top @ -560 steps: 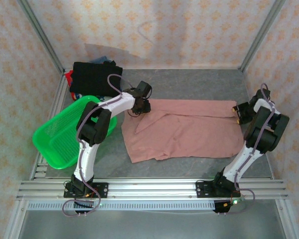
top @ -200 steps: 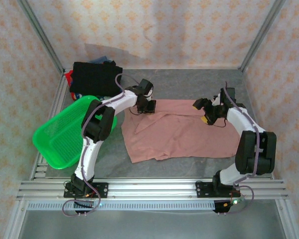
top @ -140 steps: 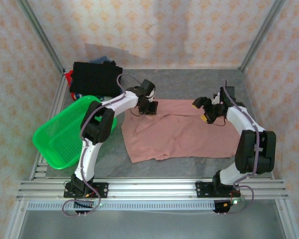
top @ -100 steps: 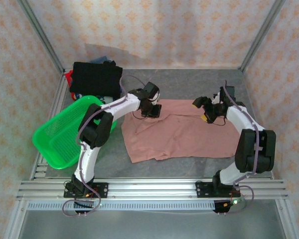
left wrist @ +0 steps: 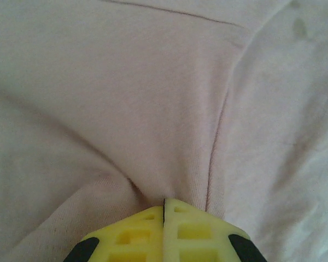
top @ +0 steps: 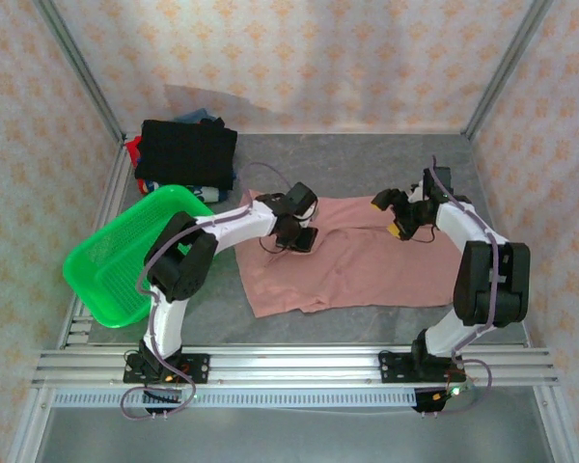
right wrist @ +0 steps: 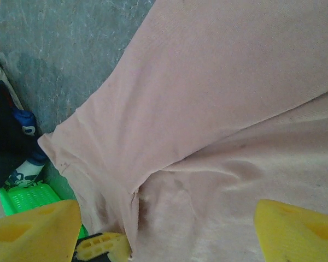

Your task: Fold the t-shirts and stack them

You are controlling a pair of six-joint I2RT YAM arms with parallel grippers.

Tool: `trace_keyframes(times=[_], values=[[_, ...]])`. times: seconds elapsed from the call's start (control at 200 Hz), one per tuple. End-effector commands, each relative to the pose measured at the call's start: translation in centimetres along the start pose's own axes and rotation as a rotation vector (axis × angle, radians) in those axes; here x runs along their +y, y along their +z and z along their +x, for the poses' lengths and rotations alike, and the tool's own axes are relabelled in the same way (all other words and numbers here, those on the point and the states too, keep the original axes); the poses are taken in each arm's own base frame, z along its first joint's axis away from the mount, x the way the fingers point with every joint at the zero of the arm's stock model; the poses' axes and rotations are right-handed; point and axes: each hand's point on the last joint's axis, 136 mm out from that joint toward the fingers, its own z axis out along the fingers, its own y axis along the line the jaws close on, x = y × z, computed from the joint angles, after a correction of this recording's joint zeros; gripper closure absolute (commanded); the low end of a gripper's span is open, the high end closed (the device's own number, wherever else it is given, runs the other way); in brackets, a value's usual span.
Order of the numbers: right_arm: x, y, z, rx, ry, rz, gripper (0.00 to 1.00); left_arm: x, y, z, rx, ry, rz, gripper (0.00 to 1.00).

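- Folded shirts (top: 185, 154) are sitting stacked far left.
- Left gripper (left wrist: 164, 210) is pinching the pink t-shirt (top: 367, 260), fold seemingly barely begun.
- Right gripper (top: 398, 214) is hovering wide open.

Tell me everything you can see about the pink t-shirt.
The pink t-shirt is soft, dusty-pink, cotton-looking cloth, lying spread out and wrinkled on the grey table, partly folded over itself. The left gripper is shut on a pinched fold toward its far left side; the open right gripper hangs over its far edge.
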Motion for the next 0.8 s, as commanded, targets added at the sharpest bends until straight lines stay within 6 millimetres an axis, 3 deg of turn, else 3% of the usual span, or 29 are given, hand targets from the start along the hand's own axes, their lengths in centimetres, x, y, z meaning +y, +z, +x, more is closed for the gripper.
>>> trace_keyframes(times=[0.0,0.255,0.405,0.51,0.53,0.615,0.701,0.796], values=[[0.7,0.0,-0.9,-0.023,-0.016,-0.001,0.18,-1.3,-1.0,0.1,-0.033,0.031,-0.001,1.0],[0.0,0.7,-0.7,-0.008,-0.003,0.015,0.18,-2.8,-0.6,0.7,-0.013,0.041,0.016,0.97],[-0.2,0.9,-0.7,-0.003,0.004,0.02,0.18,-4.4,-0.9,1.2,-0.007,0.065,0.103,0.69],[0.2,1.1,-0.1,0.019,-0.006,0.014,0.18,-6.6,-3.1,0.4,-0.061,0.095,0.208,0.52],[0.3,1.2,0.1,0.028,-0.01,0.017,0.18,-7.4,-4.7,-0.1,-0.096,0.105,0.237,0.49],[1.0,1.7,1.4,0.074,-0.03,0.023,0.18,-8.5,-7.6,-1.3,-0.159,0.099,0.306,0.46],[1.8,2.4,3.4,0.137,-0.039,0.028,0.19,-7.5,-10.0,-2.7,-0.231,0.039,0.323,0.45],[2.6,3.5,6.5,0.23,-0.044,0.044,0.21,-3.0,-10.6,-3.9,-0.285,-0.118,0.248,0.45]])
